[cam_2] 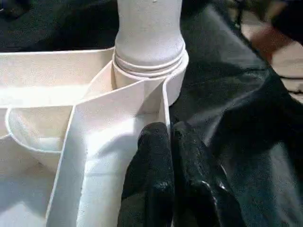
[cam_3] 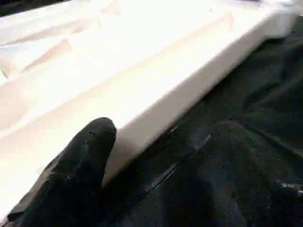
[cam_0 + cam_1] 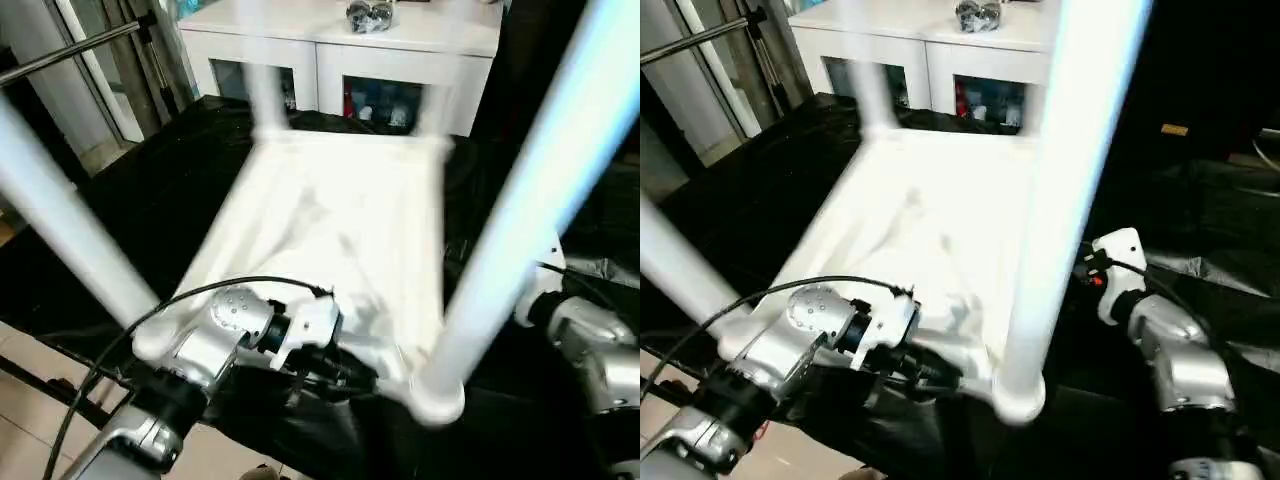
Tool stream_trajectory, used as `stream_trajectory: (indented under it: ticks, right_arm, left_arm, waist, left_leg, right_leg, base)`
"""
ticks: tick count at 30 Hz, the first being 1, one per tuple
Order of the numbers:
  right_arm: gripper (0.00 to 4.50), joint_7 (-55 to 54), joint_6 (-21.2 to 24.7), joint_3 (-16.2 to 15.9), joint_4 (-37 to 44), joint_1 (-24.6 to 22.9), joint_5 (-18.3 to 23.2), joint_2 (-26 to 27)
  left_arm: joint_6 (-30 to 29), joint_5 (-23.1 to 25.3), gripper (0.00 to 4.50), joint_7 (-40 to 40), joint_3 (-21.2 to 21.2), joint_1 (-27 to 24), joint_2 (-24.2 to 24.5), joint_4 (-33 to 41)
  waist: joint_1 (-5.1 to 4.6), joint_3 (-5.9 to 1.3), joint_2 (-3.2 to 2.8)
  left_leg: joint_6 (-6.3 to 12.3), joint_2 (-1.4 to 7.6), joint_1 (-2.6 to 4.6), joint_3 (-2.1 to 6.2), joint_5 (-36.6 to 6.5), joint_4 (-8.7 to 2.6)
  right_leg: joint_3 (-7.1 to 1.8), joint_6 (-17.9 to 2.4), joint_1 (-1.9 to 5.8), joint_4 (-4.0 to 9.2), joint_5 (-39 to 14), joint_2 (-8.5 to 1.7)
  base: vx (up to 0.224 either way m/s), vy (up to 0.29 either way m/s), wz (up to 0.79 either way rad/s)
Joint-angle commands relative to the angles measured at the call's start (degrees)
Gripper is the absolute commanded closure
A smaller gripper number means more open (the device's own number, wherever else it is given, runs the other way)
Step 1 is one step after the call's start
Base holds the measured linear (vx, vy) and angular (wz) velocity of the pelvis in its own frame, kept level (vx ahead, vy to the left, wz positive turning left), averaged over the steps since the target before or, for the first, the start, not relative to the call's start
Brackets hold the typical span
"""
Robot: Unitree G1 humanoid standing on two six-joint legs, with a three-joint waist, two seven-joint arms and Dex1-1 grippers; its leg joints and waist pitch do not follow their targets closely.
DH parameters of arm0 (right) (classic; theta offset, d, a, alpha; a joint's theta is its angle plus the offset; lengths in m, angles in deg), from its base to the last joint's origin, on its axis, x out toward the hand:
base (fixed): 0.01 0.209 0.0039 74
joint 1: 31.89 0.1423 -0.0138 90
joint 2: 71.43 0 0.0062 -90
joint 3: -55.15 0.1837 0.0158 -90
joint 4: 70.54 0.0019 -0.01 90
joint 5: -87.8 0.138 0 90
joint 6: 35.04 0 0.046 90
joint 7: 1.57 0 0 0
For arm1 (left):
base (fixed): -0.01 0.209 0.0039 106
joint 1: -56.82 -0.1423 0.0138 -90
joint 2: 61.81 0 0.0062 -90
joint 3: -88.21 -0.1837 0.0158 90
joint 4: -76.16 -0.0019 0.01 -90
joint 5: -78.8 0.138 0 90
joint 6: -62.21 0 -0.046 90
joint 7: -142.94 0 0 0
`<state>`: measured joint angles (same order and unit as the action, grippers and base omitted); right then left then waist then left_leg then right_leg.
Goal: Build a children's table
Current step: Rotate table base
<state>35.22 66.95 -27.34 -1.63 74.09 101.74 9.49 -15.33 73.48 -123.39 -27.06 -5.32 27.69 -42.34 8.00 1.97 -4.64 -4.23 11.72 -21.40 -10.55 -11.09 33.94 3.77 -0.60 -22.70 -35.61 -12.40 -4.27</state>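
The children's table lies upside down on the black cloth, its ribbed white top [image 3: 340, 220] facing up. Several white legs stand in the corner sockets; two near ones [image 3: 70, 230] [image 3: 530, 200] rise past the camera. My left gripper [image 1: 169, 130] is at the near edge of the top, shut on the thin rim wall right beside a corner socket [image 1: 176, 75] with a leg [image 1: 149, 28] in it. My right gripper [image 3: 1090, 272] is at the top's right side, open; one black finger [image 2: 92, 146] rests against the rim's outer wall.
A white cabinet with glass doors [image 3: 350, 60] stands behind the work table. The black cloth [image 3: 150, 200] covers the table around the top. A metal stand pole [image 3: 70, 50] crosses the far left, and tiled floor [image 3: 30, 400] lies below the near edge.
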Motion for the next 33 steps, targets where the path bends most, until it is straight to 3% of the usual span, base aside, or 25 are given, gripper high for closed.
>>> stream_trajectory:
  ticks: [1, 3, 6, 8, 9, 10, 11, 12, 13, 14, 15, 16, 17, 19, 21, 22, 24, 25, 26, 28, 29, 33]
  right_arm:
    - [0.81, -1.0, -0.4, 0.6, 1.0, -0.4, 0.1, 0.5]
    - [0.81, -2.6, -0.4, 0.7, 1.9, -1.3, -0.1, 1.4]
    - [0.81, -3.7, -0.2, 0.5, 3.1, -2.4, -0.2, 2.3]
    - [0.81, -4.0, -0.3, 0.3, 3.7, -2.9, -0.3, 2.7]
    - [0.74, -4.2, -0.2, 0.2, 4.1, -3.1, -0.3, 2.8]
    - [0.74, -4.2, -0.2, 0.2, 4.1, -3.1, -0.3, 2.8]
    - [0.74, -4.4, -0.1, 0.1, 4.5, -3.3, -0.4, 3.0]
    - [0.74, -4.8, 0.1, 0.4, 5.4, -3.6, 0.1, 3.4]
    - [0.74, -5.1, 0.3, 0.6, 5.9, -3.8, 0.4, 3.6]
    - [0.74, -5.9, 0.8, 1.2, 7.1, -4.0, 0.9, 4.1]
    - [0.74, -6.9, 1.3, 1.8, 8.5, -4.4, 1.4, 4.6]
    - [0.74, -8.5, 2.8, 2.8, 11.6, -5.3, 2.5, 5.4]
    - [0.74, -8.6, 2.9, 2.9, 11.7, -5.3, 2.6, 5.4]
    - [0.74, -12.6, 6.6, 4.8, 19.6, -8.1, 4.4, 7.2]
    - [0.74, -13.9, 7.5, 5.0, 21.7, -9.0, 4.4, 7.7]
    - [0.74, -16.7, 9.2, 5.1, 24.1, -10.0, 3.2, 8.6]
    - [0.74, -20.4, 12.0, 4.4, 26.4, -11.3, 0.3, 9.4]
    - [0.74, -22.4, 14.3, 2.9, 28.0, -12.4, -2.3, 9.8]
    - [0.74, -22.9, 14.7, 2.3, 28.5, -12.9, -3.2, 10.0]
    - [0.74, -25.4, 14.3, 0.7, 30.2, -14.9, -5.0, 11.5]
    - [0.74, -25.8, 14.1, 0.7, 30.4, -15.1, -5.0, 11.7]
    - [0.74, -29.3, 11.1, -0.2, 28.6, -16.5, -5.8, 14.9]
  left_arm:
    - [3.8, -2.2, 4.5, -3.3, -0.3, 2.0, -0.5, 1.4]
    - [5.6, -2.4, 4.5, -4.3, 0.1, 2.0, 0.5, 0.7]
    - [8.2, -1.0, 4.5, -0.9, 2.0, 1.8, 1.7, -1.5]
    - [6.7, -2.2, 4.5, 0.6, 4.1, 1.1, 2.1, -1.7]
    - [6.1, -2.8, 3.95, 1.1, 5.0, 0.5, 2.5, -1.2]
    - [6.1, -2.8, 3.95, 1.1, 5.0, 0.5, 2.5, -1.2]
    - [5.3, -3.5, 3.95, 1.6, 5.9, -0.3, 3.0, -0.3]
    - [3.6, -5.1, 3.95, 2.3, 7.3, -1.6, 3.4, 1.8]
    - [2.7, -5.9, 3.95, 2.6, 8.0, -2.3, 3.6, 3.0]
    - [1.4, -7.5, 3.67, 3.6, 9.4, -3.6, 3.8, 5.3]
    - [0.1, -9.1, 3.5, 4.7, 10.8, -5.0, 4.0, 7.9]
    - [-1.7, -11.5, 3.5, 7.9, 13.2, -6.9, 3.9, 11.8]
    - [-1.7, -11.6, 3.53, 8.1, 13.3, -7.0, 3.9, 11.9]
    - [-5.8, -14.3, 3.38, 19.2, 19.6, -11.5, 2.8, 20.2]
    - [-6.9, -13.7, 3.12, 23.7, 21.7, -12.8, 1.8, 22.0]
    - [-8.0, -11.0, 3.06, 32.6, 25.6, -14.9, -0.8, 24.1]
    - [-11.2, -7.7, 2.92, 42.0, 29.3, -17.9, -3.5, 27.5]
    - [-16.9, -2.4, 2.78, 50.3, 31.9, -20.0, -5.0, 29.9]
    - [-19.4, -1.1, 2.78, 52.4, 32.4, -20.6, -5.2, 30.5]
    - [-24.5, -4.9, 2.78, 56.9, 34.0, -24.2, -5.9, 33.7]
    - [-24.4, -6.0, 2.78, 57.1, 34.1, -24.6, -6.0, 34.0]
    - [-21.3, -2.0, 2.78, 62.2, 33.2, -29.6, -9.3, 36.8]
  waist:
    - [-0.65, -3.64, 1.09]
    - [-0.74, -3.74, 0.8]
    - [-1.08, -3.58, 1.08]
    - [-1.37, -3.46, 1.24]
    - [-1.54, -3.37, 1.59]
    - [-1.65, -3.37, 1.42]
    - [-1.91, -3.31, 1.5]
    - [-2.04, -3.2, 2.15]
    - [-1.98, -3.23, 2.28]
    - [-1.99, -3.16, 2.15]
    - [-2.43, -3.0, 2.56]
    - [-2.36, -3.12, 2.3]
    - [-2.53, -3.11, 2.56]
    - [-2.73, -3.07, 2.46]
    - [-2.87, -2.77, 2.43]
    - [-3.07, -2.6, 1.89]
    - [-3.33, -2.32, 2.54]
    - [-3.37, -2.33, 2.51]
    - [-3.5, -2.24, 2.6]
    - [-3.36, -2.19, 2.6]
    - [-3.42, -2.23, 2.59]
    - [-3.25, -2.18, 2.65]
  left_leg:
    - [4.35, 1.47, 0.48, 0.47, -4.0, -2.91]
    - [4.54, 1.43, 0.4, 0.5, -3.7, -2.83]
    - [4.44, 1.39, 0.38, 0.42, -5.0, -2.89]
    - [4.0, 1.41, 0.36, 0.42, -6.1, -3.06]
    - [3.92, 1.42, 0.29, 0.43, -6.3, -3.14]
    - [3.76, 1.43, 0.31, 0.46, -6.4, -3.15]
    - [3.6, 1.46, 0.38, 0.4, -6.8, -3.19]
    - [3.51, 1.49, 0.28, 0.29, -7.2, -3.24]
    - [3.39, 1.6, 0.23, 0.38, -7.0, -3.27]
    - [3.54, 1.62, 0.14, 0.44, -6.9, -3.33]
    - [4.03, 1.48, 0.23, 0.27, -7.0, -3.34]
    - [3.89, 1.59, 0.24, 0.39, -6.7, -3.31]
    - [4.23, 1.73, 0.03, 0.43, -6.0, -3.33]
    - [4.45, 1.86, 0.25, 0.4, -5.9, -3.38]
    - [4.37, 1.42, 0.34, 0.34, -7.1, -3.49]
    - [3.23, 1.78, 0.44, 0.35, -8.0, -3.58]
    - [2.45, 1.52, 0.38, 0.37, -9.8, -3.73]
    - [2.0, 1.42, 0.31, 0.32, -9.8, -3.75]
    - [1.5, 1.43, 0.36, 0.4, -9.7, -3.84]
    - [0.99, 1.12, 0.35, 0.44, -10.1, -3.87]
    - [0.89, 1.03, 0.2, 0.5, -9.8, -4.02]
    - [0.72, 1.38, 0.41, 0.65, -10.8, -4.19]
  right_leg:
    - [-2.54, -11.2, 3.17, 3.77, 0.0, -3.64]
    - [-2.46, -11.4, 3.18, 3.61, 1.0, -3.6]
    - [-2.38, -11.3, 3.07, 3.78, -0.5, -3.57]
    - [-2.35, -10.9, 3.11, 3.94, -3.2, -3.66]
    - [-2.34, -10.7, 3.15, 4.04, -4.1, -3.69]
    - [-2.35, -10.8, 3.11, 3.98, -4.8, -3.72]
    - [-2.35, -10.7, 3.0, 4.17, -6.1, -3.69]
    - [-2.37, -11.0, 3.02, 4.25, -6.8, -3.71]
    - [-2.42, -11.4, 3.14, 3.9, -6.6, -3.88]
    - [-2.42, -11.4, 3.07, 3.89, -7.0, -3.92]
    - [-2.37, -11.0, 2.77, 4.2, -8.0, -3.61]
    - [-2.45, -11.1, 2.9, 3.84, -7.6, -3.74]
    - [-2.52, -11.0, 3.02, 3.56, -6.4, -3.84]
    - [-2.59, -11.0, 2.72, 3.57, -5.9, -3.54]
    - [-2.51, -10.1, 2.51, 4.27, -8.0, -3.36]
    - [-2.6, -10.0, 2.4, 4.21, -8.3, -3.18]
    - [-2.41, -8.7, 2.62, 4.93, -11.5, -3.26]
    - [-2.49, -8.0, 2.62, 4.99, -12.7, -3.17]
    - [-2.53, -6.7, 2.54, 5.13, -13.6, -2.95]
    - [-2.61, -5.0, 2.32, 5.43, -16.2, -3.0]
    - [-2.64, -4.9, 2.24, 5.53, -15.8, -2.86]
    - [-2.79, -5.2, 1.99, 5.35, -11.8, -2.78]
  base:
    - [0.0, 0.0, 0.0]
    - [0.0, 0.0, 0.0]
    - [0.0, 0.0, 0.0]
    - [0.0, 0.0, 0.0]
    - [0.0, 0.0, 0.0]
    - [0.0, 0.0, 0.0]
    - [0.0, 0.0, 0.0]
    - [0.0, 0.0, 0.0]
    - [0.0, 0.0, 0.0]
    - [0.0, 0.0, 0.0]
    - [0.0, 0.0, 0.0]
    - [0.0, 0.0, 0.0]
    - [0.0, 0.0, 0.0]
    - [0.0, 0.0, 0.0]
    - [0.0, 0.0, 0.0]
    - [0.0, 0.0, 0.0]
    - [0.0, 0.0, 0.0]
    - [0.0, 0.0, 0.0]
    - [0.0, 0.0, 0.0]
    - [0.0, 0.0, 0.0]
    - [0.0, 0.0, 0.0]
    - [0.0, 0.0, 0.0]
